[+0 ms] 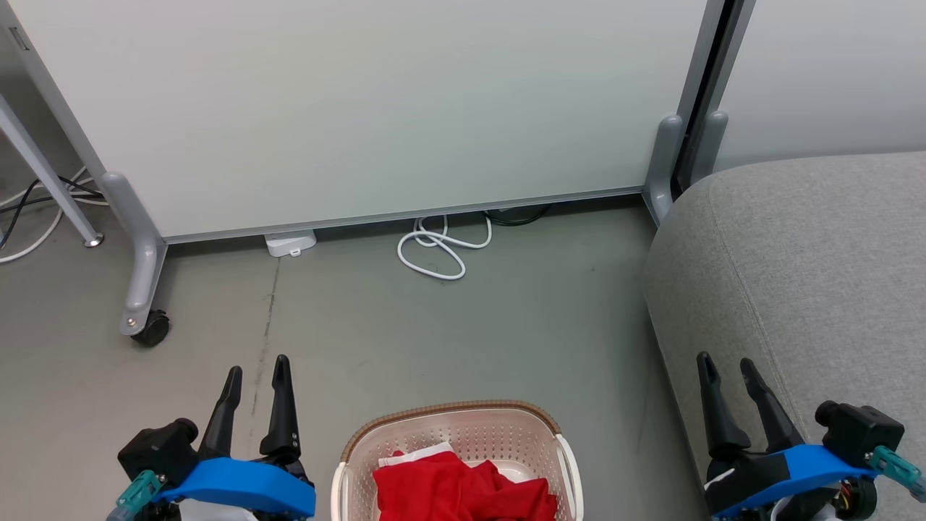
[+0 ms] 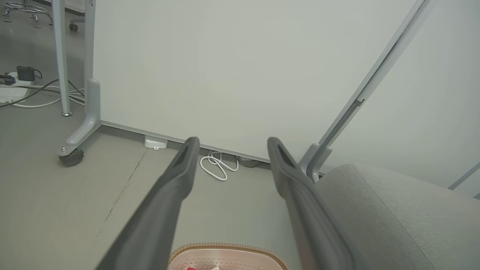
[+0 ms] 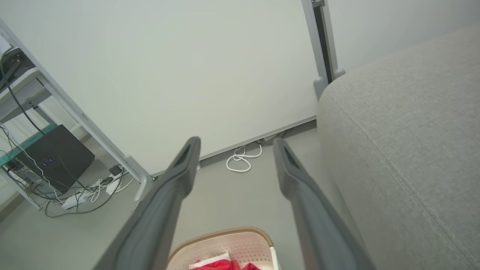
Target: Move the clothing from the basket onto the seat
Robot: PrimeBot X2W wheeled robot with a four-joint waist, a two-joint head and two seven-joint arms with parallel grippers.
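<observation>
The left tool (image 1: 258,364) hangs spread and empty over the floor. One basket (image 1: 456,411) stands on the floor, holding a red clothing heap (image 1: 456,488) whose pieces cannot be counted. The right tool (image 1: 723,359) is spread and empty, by one grey sofa (image 1: 810,268).

text: none readable | brands, numbers: none readable | black box (image 3: 63,153): faint dots, possibly lights, too small to tell

Crumpled red clothing (image 1: 463,492) fills the cream basket (image 1: 463,416) — just beside the grey seat (image 1: 810,275).
</observation>
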